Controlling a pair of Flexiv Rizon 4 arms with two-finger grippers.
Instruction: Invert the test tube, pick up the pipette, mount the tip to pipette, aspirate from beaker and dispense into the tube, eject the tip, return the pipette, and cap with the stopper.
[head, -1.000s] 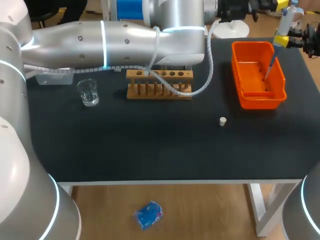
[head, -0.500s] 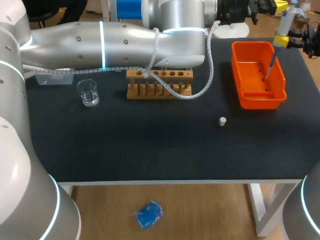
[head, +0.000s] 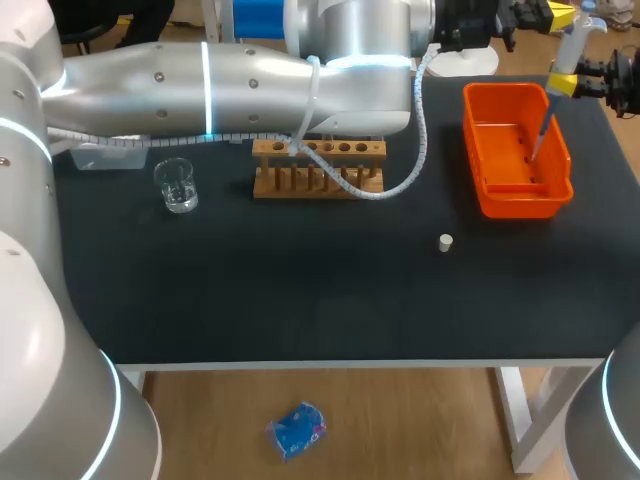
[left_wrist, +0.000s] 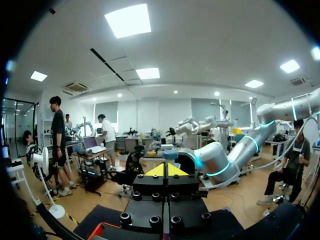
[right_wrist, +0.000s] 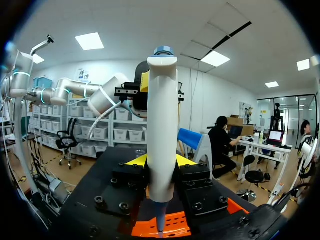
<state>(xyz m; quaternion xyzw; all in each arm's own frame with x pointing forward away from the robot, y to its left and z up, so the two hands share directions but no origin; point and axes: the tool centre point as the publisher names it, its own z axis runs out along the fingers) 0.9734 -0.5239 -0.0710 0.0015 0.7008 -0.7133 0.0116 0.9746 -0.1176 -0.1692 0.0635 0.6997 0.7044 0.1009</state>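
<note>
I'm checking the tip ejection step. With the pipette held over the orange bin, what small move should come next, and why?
Probably the left gripper, shut and close to the top of the pipette, should press down on it to eject the tip. The right gripper holds the pipette upright with the tip pointing into the orange bin, so the tip should fall inside.
</note>
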